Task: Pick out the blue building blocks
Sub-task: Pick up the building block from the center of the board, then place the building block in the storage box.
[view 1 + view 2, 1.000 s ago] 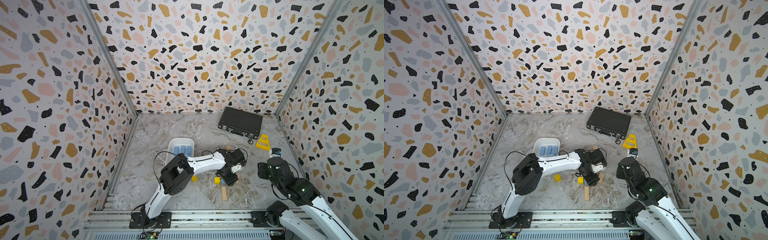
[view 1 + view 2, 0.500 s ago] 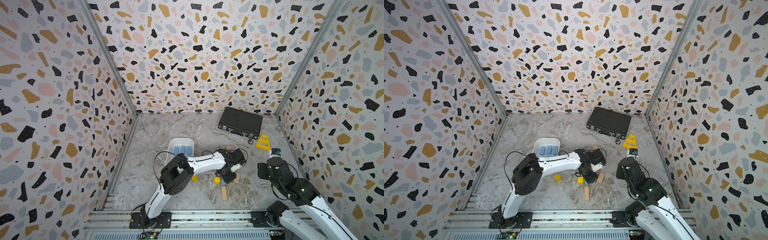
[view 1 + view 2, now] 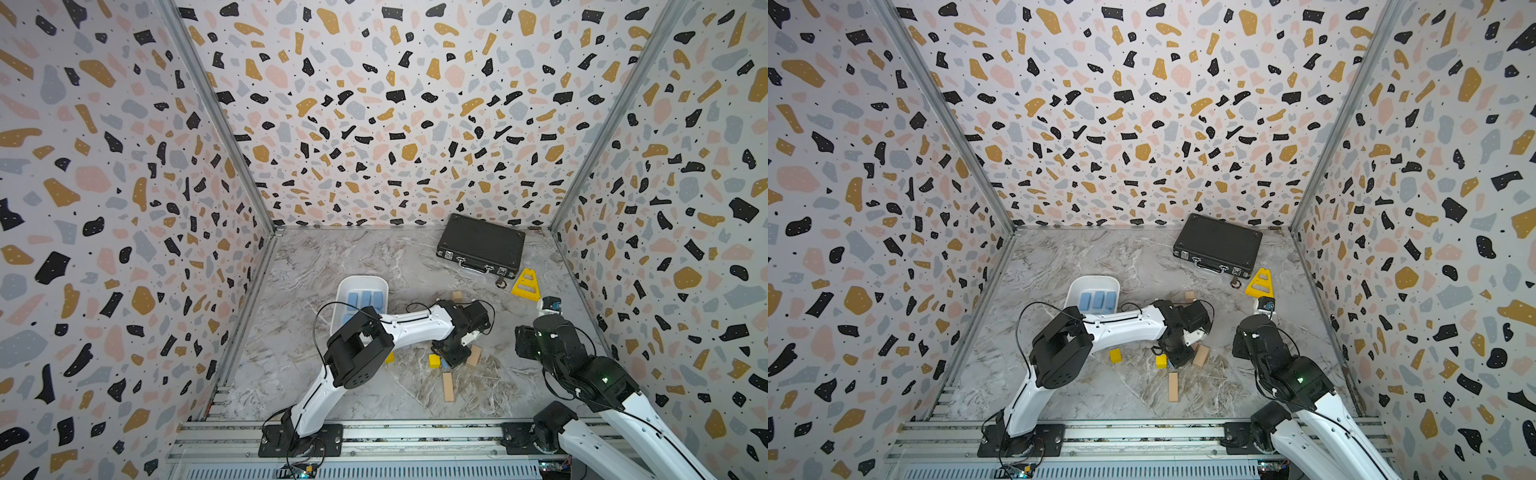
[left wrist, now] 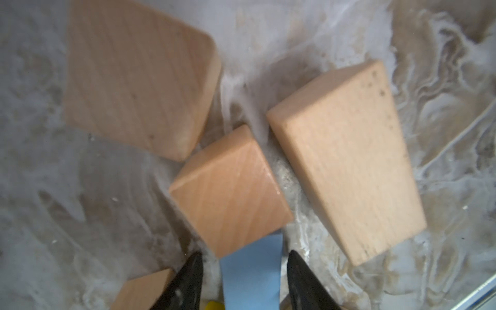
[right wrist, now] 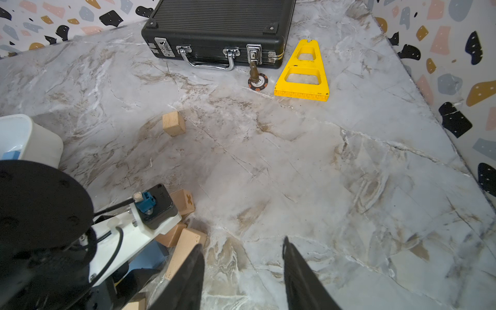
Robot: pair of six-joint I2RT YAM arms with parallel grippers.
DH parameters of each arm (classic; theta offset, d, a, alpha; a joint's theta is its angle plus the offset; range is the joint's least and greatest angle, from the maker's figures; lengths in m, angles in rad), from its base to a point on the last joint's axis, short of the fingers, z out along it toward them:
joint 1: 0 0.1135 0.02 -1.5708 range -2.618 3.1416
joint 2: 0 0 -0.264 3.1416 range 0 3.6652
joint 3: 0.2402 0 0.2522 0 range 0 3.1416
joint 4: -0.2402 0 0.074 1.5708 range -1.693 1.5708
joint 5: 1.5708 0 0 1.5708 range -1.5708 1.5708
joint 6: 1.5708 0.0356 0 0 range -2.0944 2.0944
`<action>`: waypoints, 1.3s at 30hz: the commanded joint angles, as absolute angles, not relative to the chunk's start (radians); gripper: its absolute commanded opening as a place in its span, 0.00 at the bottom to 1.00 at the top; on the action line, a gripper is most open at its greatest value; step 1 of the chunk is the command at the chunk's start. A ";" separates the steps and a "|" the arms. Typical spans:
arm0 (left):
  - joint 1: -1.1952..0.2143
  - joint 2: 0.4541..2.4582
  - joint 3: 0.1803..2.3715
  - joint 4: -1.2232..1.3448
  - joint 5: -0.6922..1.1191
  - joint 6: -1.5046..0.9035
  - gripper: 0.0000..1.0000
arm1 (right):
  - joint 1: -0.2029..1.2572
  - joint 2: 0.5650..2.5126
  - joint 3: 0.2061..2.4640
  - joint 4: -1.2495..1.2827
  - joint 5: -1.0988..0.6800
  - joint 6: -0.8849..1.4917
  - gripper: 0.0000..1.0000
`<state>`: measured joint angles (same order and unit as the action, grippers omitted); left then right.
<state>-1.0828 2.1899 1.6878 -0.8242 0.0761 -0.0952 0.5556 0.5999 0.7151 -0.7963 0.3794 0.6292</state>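
Note:
Three blue building blocks (image 3: 365, 298) (image 3: 1099, 300) lie in a white dish (image 3: 361, 279) at mid-left. Another blue building block (image 4: 251, 273) lies on the table in a cluster of tan wooden blocks, partly under one of them (image 4: 228, 193). My left gripper (image 4: 245, 271) (image 3: 451, 357) is down over it, open, one finger on each side with a small gap to both. Only a blue sliver (image 3: 1170, 365) shows in a top view. My right gripper (image 5: 243, 257) hangs open over bare table at the right, holding nothing.
Yellow cubes (image 3: 434, 360) (image 3: 389, 357) and tan blocks (image 3: 448, 386) (image 3: 473, 355) (image 3: 457, 296) surround the left gripper. A black case (image 3: 480, 245), a poker chip (image 5: 258, 80) and a yellow triangular piece (image 3: 526, 284) lie at the back right. Patterned walls close three sides.
My left gripper's jaws have narrowed around the blue block on the table. The right arm has not moved.

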 commanded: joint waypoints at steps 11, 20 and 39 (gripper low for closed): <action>-1.085 2.184 1.708 -0.872 0.035 -0.020 0.31 | 0.553 0.596 0.708 -0.808 0.403 0.625 0.50; -1.049 1.961 1.698 -0.987 0.091 0.269 0.31 | 0.553 0.611 0.709 -0.777 0.405 0.596 0.50; -0.508 1.621 1.310 -1.124 0.188 0.960 0.31 | 0.554 0.719 0.712 -0.677 0.341 0.602 0.48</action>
